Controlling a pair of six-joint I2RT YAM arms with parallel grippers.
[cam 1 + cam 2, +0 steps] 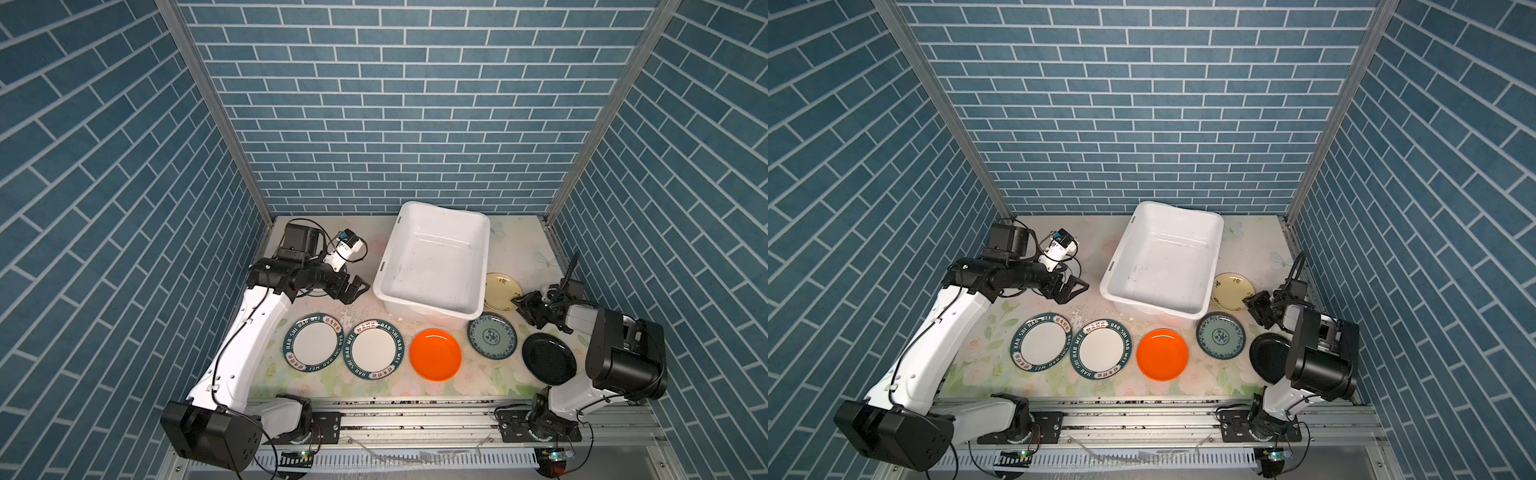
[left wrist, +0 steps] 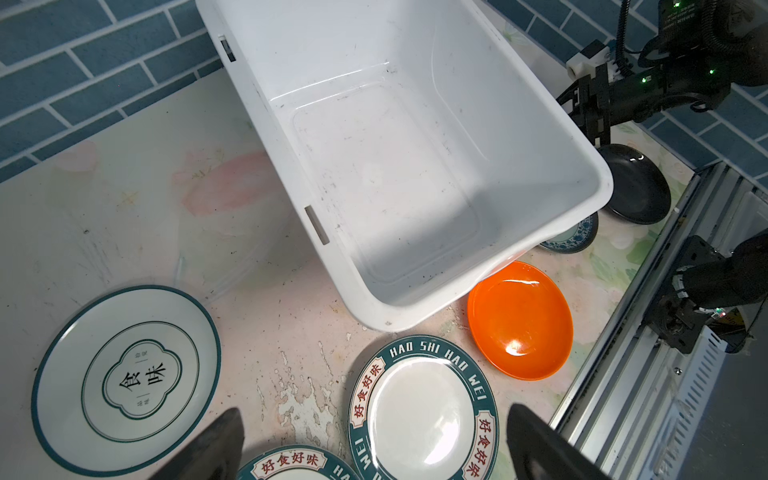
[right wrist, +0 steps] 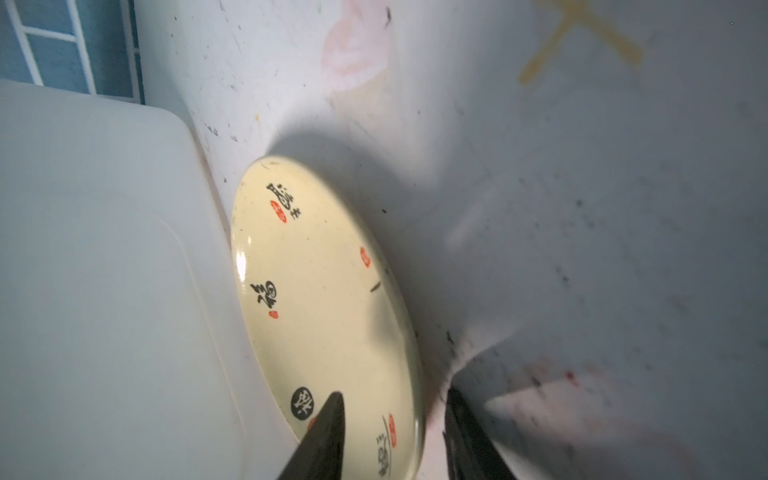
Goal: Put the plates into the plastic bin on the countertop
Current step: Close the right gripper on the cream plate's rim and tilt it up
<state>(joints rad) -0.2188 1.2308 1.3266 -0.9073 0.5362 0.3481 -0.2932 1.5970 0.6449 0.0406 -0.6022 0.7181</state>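
The white plastic bin (image 1: pixel 432 266) stands empty at the back of the countertop (image 1: pixel 519 249). In front of it lie two green-rimmed plates (image 1: pixel 311 342) (image 1: pixel 372 350), an orange plate (image 1: pixel 435 354), a blue-green patterned plate (image 1: pixel 491 335) and a black plate (image 1: pixel 548 358). My right gripper (image 3: pixel 395 392) is down at the cream-yellow plate (image 3: pixel 324 291) beside the bin. Its jaws straddle the near rim, one over the plate and one outside, with a gap still showing. My left gripper (image 2: pixel 374 409) hovers wide open left of the bin. A white dark-rimmed plate (image 2: pixel 124 380) lies under that arm.
Blue brick walls enclose the counter on three sides. A metal rail (image 1: pixel 415 415) with both arm bases runs along the front edge. The black plate lies close under the right arm's elbow (image 1: pixel 623 357).
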